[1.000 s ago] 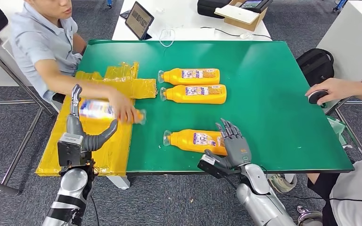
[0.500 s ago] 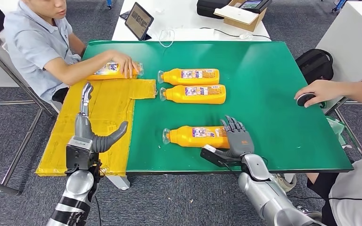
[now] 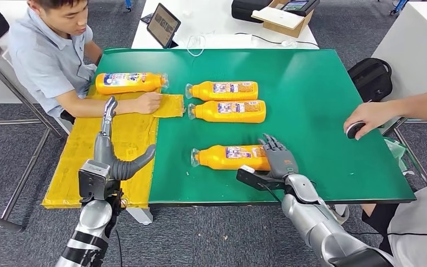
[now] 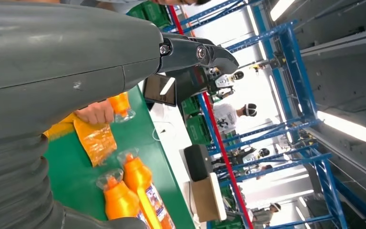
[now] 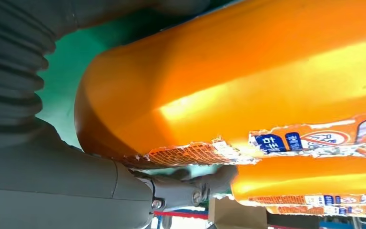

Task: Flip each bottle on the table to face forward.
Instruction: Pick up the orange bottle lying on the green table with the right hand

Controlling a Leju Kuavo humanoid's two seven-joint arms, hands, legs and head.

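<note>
Nearest, the right hand (image 3: 279, 161) is closing in on the base end of the nearest bottle (image 3: 231, 158), fingers now wrapping against it where a second ago they were hovering spread; whether the grip is firm I cannot tell. The bottle is lying on its side on the green desk (image 3: 322, 111), glossy orange plastic with a torn paper label, so a roll looks imminent. The left hand (image 3: 111, 150) is rising over the crinkled yellow sheet (image 3: 89, 167), fingers apart, holding nothing. Farther off, two bottles (image 3: 226, 101) are lying side by side, and a person's hand (image 3: 147, 102) has released the returned bottle (image 3: 127, 82).
</note>
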